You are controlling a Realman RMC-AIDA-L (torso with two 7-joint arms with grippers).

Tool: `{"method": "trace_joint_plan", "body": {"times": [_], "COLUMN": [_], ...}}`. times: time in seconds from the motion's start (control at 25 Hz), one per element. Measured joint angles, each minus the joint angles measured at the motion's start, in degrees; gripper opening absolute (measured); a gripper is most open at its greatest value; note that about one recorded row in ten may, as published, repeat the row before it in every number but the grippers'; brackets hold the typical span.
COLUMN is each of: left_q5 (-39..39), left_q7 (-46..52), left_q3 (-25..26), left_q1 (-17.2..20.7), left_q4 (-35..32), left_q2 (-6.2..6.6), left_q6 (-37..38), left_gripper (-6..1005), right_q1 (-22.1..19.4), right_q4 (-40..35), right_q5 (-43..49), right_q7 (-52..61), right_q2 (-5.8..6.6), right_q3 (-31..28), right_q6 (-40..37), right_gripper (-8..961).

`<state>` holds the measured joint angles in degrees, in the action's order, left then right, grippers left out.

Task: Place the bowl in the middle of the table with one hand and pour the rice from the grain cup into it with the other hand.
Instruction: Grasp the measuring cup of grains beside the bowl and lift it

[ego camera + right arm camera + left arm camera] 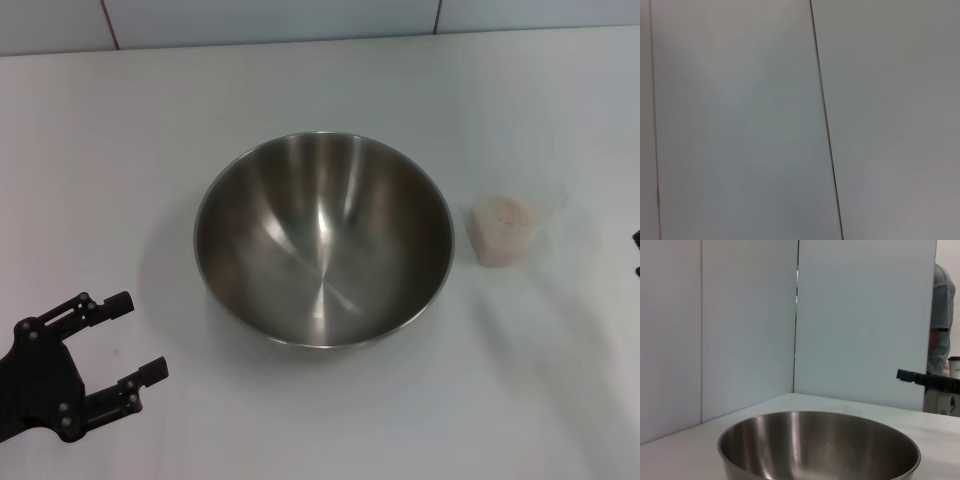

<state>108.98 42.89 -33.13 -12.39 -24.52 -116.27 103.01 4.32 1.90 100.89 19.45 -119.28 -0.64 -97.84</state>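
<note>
Steel fills the middle of the head view: the bowl (323,240) sits upright and empty about mid-table (320,90), so placing looks done and the pour is the step in hand. Just to its right, apart from the rim, stands the cup (504,231), upright with the pale rice (508,212) heaped inside. The left gripper (135,335) hangs low near the front left corner, fingers spread wide and holding nothing, well apart from the bowl. Only a sliver of the right gripper (636,252) shows at the right edge, near the cup; whether its fingers are apart or together I cannot tell. From the left wrist, the bowl (818,444) lies close ahead with its inside bare, and a black bar that is probably the right arm reaches in beyond the far rim. The right wrist view shows only pale wall panels, no cup and no fingers. To pour well, I would bring the right gripper in level from the side and grip the cup below its rim; clear plastic is thin and may squash or slip if pinched hard. Lift it straight, carry it over the bowl's centre, and tilt slowly so the grains drop inside rather than bounce off the steel slope.
</note>
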Motion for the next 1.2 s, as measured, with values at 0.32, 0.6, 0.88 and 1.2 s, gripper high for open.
{"method": "trace_joint_plan", "body": {"times": [0.32,0.6,0.88,1.2], "left_q5": [0.0,0.0,-0.1,-0.1], "left_q7": [0.0,0.0,0.0,0.0], "left_q3": [0.0,0.0,0.0,0.0], "left_q1": [0.1,0.0,0.1,0.1], "left_q4": [-0.2,-0.2,-0.3,-0.1], "left_q2": [-0.01,-0.02,-0.1,-0.1], "left_q6": [0.4,0.7,0.9,1.0], "left_gripper": [772,772,772,772], "right_q1": [1.3,2.2,3.2,3.5], "right_q4": [0.0,0.0,0.0,0.0], "right_q5": [0.3,0.8,1.0,1.1], "right_q7": [-0.1,-0.2,-0.3,-0.3], "right_q2": [-0.05,-0.02,0.02,0.02], "right_q3": [0.4,0.8,1.4,1.4], "right_q6": [7.9,12.7,14.6,15.2], "right_gripper": [706,706,705,705]}}
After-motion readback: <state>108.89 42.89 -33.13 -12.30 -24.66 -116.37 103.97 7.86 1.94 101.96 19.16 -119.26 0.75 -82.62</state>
